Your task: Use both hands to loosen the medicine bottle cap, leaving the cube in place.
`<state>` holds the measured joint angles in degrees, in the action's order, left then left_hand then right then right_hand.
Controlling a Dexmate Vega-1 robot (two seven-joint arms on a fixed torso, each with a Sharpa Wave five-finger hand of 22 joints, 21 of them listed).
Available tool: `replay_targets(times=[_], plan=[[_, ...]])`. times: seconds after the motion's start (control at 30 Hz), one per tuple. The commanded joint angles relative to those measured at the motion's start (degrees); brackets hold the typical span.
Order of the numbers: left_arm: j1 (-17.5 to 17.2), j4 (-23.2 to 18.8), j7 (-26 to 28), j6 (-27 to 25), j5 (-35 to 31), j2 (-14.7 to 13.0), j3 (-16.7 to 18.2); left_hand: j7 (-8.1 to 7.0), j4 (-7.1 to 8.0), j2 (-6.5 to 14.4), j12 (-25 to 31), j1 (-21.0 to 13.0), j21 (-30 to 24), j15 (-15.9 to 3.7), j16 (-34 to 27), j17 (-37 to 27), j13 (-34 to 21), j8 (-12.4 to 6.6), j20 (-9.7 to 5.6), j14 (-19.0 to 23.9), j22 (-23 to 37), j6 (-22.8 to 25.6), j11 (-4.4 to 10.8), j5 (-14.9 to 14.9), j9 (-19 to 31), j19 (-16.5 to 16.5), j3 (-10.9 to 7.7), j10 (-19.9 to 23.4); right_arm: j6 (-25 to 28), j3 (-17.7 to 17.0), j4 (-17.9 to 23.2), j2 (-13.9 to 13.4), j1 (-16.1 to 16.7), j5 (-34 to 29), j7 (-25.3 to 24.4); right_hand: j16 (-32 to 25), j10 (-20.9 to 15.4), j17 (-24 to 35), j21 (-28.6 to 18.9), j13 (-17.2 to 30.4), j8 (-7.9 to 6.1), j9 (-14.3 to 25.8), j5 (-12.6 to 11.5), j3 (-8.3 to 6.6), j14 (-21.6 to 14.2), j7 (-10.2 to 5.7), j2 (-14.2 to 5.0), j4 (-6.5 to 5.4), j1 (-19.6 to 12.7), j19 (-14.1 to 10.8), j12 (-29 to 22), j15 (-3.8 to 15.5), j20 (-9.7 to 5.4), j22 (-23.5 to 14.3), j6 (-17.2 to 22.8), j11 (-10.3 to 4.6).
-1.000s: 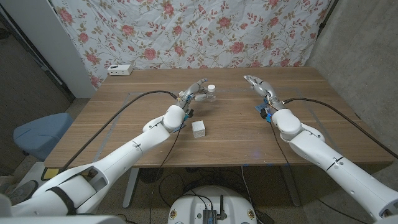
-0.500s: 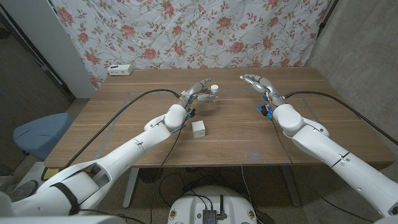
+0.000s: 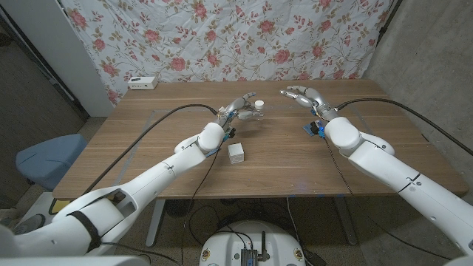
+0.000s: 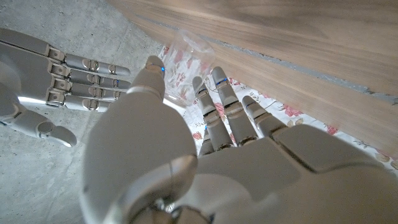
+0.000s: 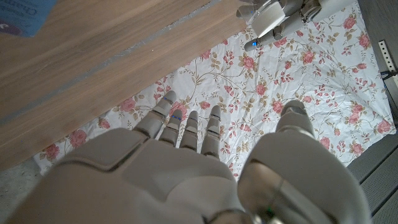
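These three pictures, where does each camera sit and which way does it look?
Head view: on the robot's head, looking down the table; both arms show, left hand at the medicine bottle, the cube nearer.
Left wrist view: on the left wrist, along its own hand to the bottle.
Right wrist view: on the right wrist, along the right hand toward the floral curtain.
Shared: each wrist view catches the other hand.

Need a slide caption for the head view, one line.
Left robot hand holds the medicine bottle above the wooden table; right robot hand open nearby, white cube sitting closer to the robot.
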<state>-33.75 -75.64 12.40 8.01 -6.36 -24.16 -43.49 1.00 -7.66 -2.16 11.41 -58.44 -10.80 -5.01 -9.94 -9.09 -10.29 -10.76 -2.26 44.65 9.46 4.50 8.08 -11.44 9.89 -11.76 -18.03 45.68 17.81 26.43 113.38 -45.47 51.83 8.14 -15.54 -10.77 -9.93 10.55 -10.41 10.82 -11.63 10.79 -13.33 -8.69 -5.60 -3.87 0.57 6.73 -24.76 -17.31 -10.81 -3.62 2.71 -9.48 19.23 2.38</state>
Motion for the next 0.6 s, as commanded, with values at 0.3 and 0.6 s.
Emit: replay_targets(times=[0.3, 0.6], plan=[[1.9, 3.07, -1.51, 3.36, -0.73, 1.14, -0.91, -0.47, 0.06, 0.35, -0.32, 0.43, 0.15, -6.65, 0.01, -0.09, -0.24, 0.05, -8.14, 0.36, 0.14, 0.31, 0.1, 0.11, 0.11, -0.28, -0.56, 0.47, 7.02, 2.95, 3.67, -2.61, -3.82, -5.68, 3.18, -0.2, -0.59, 0.17, -0.3, 0.16, 0.91, 0.13, 0.18, -0.42, 0.16, -0.91, -0.25, 0.83, -1.57, 0.1, -0.42, -0.75, 1.33, -0.18, -2.65, 0.55], [2.43, 4.18, -1.65, 4.56, -1.12, 1.52, -1.18, -0.64, 0.06, 0.33, -0.3, 0.51, 0.15, -6.6, 0.03, -0.09, -0.24, 0.04, -8.11, 0.34, 0.14, 0.36, 0.09, 0.13, 0.11, -0.28, -0.58, 0.57, 10.94, 5.13, 5.03, -3.62, -6.89, -8.23, 6.81, -0.18, -0.24, 0.23, -0.15, 0.25, 0.54, 0.18, 0.45, -0.97, 0.67, 0.1, -0.7, 1.41, -2.88, 0.72, -0.35, -2.14, 2.06, -0.2, -2.28, 1.72]])
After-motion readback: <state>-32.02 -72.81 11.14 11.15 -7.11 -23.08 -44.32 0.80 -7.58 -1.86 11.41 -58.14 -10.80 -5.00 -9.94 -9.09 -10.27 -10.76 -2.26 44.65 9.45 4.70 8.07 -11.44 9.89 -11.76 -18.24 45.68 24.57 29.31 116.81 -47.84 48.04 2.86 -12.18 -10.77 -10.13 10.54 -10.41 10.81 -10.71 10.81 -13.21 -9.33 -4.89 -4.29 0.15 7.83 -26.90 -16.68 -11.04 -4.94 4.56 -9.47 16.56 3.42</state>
